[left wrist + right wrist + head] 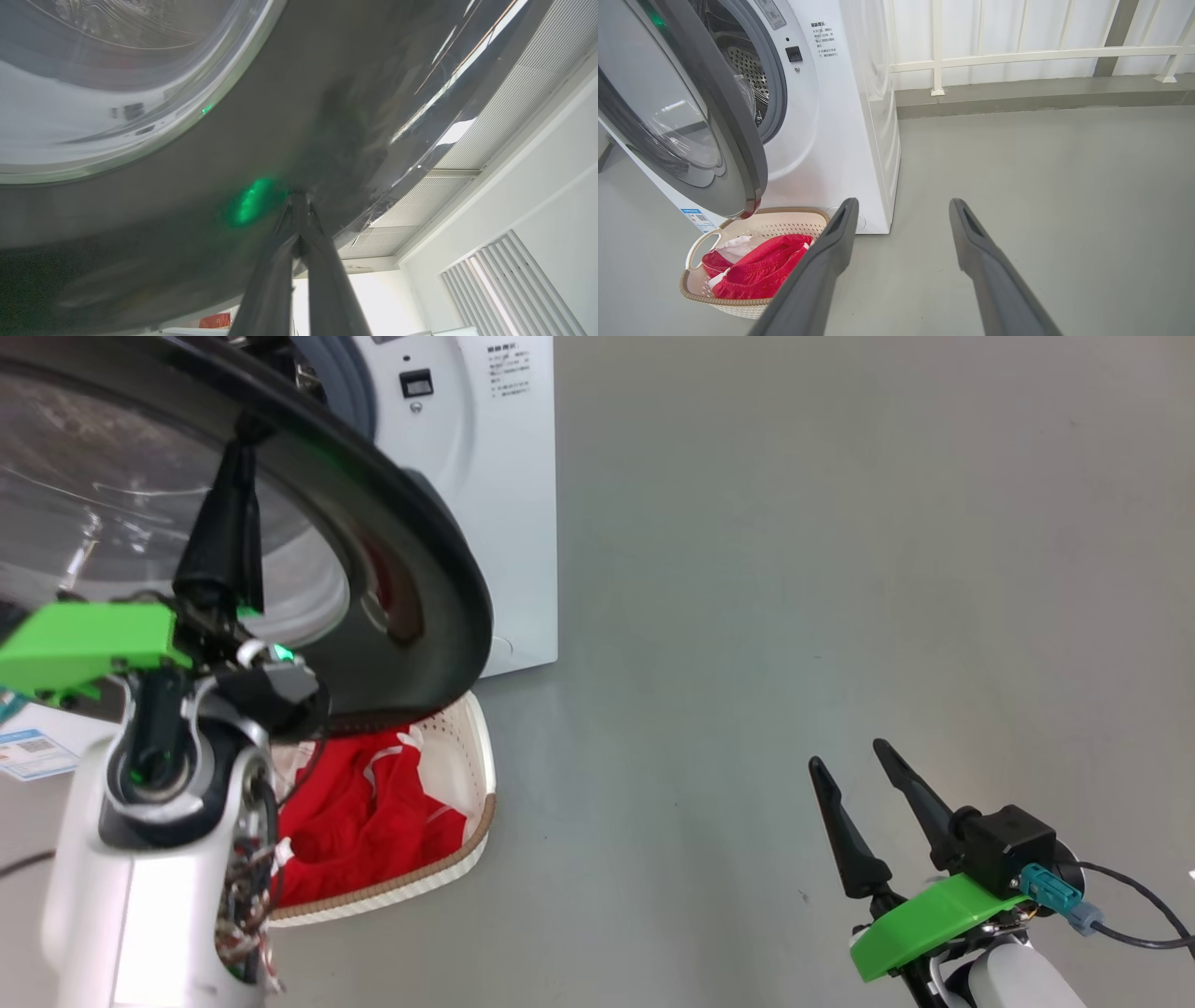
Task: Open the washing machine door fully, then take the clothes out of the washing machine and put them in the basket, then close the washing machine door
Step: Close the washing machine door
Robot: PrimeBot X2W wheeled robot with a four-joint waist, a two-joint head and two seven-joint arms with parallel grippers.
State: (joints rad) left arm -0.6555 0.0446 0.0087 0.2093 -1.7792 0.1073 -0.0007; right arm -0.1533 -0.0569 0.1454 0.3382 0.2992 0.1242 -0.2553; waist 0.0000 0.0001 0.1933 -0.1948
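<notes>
A: Grip state, each side?

B: Left gripper (pixel 246 434) closed tight, gripping nothing, tips touching the glossy black rim of the washing machine door (pixel 411 569). Right gripper (pixel 848 754) spread wide, empty, above grey floor (pixel 794 569), well apart from the rest.

A: And the laundry?

B: Red and white clothes (pixel 364 812) heaped in the basket (pixel 478 756), on the floor just before the washing machine (pixel 504 476), under the half-swung door's lower edge.

Bare lab-like hall: washing machine (pixel 840 116) on grey floor (pixel 1041 186), white railing (pixel 1017 56) and panelled wall (pixel 1064 23) behind
</notes>
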